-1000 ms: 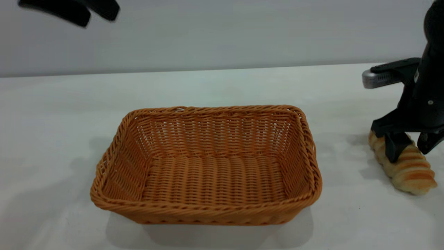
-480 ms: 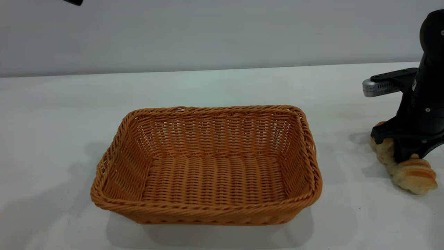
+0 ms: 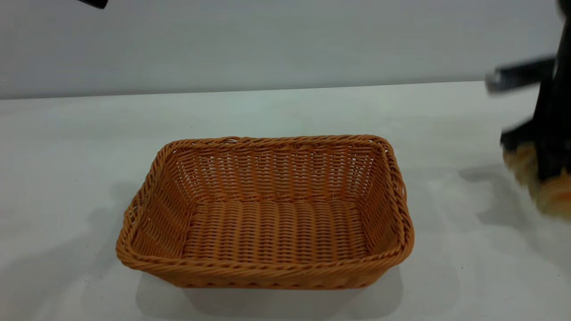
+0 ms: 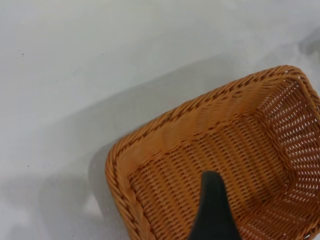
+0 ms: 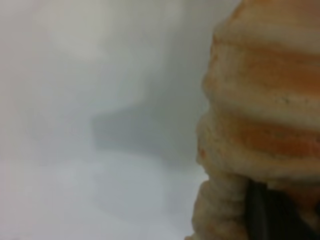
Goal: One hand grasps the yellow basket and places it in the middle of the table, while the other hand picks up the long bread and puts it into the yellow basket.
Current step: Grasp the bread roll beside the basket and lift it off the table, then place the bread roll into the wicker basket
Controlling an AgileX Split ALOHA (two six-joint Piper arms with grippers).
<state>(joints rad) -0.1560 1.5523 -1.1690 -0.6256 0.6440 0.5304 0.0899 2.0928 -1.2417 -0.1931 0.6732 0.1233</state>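
Note:
The yellow basket [image 3: 267, 270] stands empty in the middle of the table [image 3: 67, 156]; the left wrist view looks down on its rim [image 4: 165, 131]. My right gripper [image 3: 548, 166] is at the far right edge, shut on the long bread [image 3: 542, 189], which hangs blurred just above the tabletop and well apart from the basket. The right wrist view is filled by the ridged bread [image 5: 260, 115] with a dark finger [image 5: 274, 214] pressed against it. My left gripper [image 3: 92, 2] is high at the top left, only a black tip showing, above the basket [image 4: 212, 212].
A plain grey wall runs behind the table's far edge [image 3: 267, 90]. White tabletop lies between the basket and the bread and all around the basket.
My right gripper has lifted the long bread off the table and drifted slightly right. The basket has not moved, and the left arm stays raised at the top left.

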